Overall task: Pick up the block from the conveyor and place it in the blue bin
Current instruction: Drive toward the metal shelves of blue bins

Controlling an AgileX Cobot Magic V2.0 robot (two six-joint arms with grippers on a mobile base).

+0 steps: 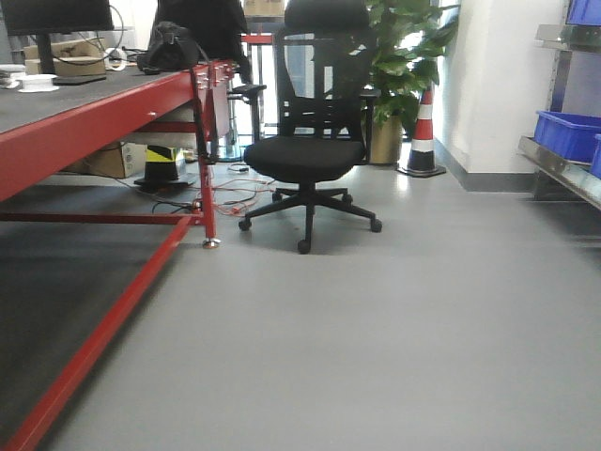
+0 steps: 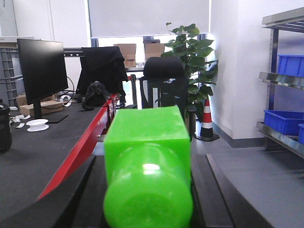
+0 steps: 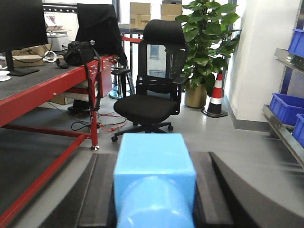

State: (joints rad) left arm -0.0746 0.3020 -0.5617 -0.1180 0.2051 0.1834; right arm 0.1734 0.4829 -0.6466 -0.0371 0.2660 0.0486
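Front view: your blue bin (image 1: 568, 132) sits on a steel shelf (image 1: 559, 167) at the far right edge, well apart from the red-framed table (image 1: 113, 113) on the left; a black office chair (image 1: 310, 141) stands between them, a striped traffic cone (image 1: 423, 136) behind it. Left wrist view: your left gripper (image 2: 151, 159) is clamped on a green block (image 2: 145, 133), its dark fingers (image 2: 71, 194) pressed to both sides. The wrist is held level and pointing across the room, over the table's edge, a monitor (image 2: 42, 71) to the left, blue bins on the shelf at right. Right wrist view: your right gripper (image 3: 153, 154) is closed on a blue block (image 3: 154, 164), one finger against each side, held level above the grey floor (image 3: 247, 152), facing the chair and a potted plant (image 3: 209, 42).
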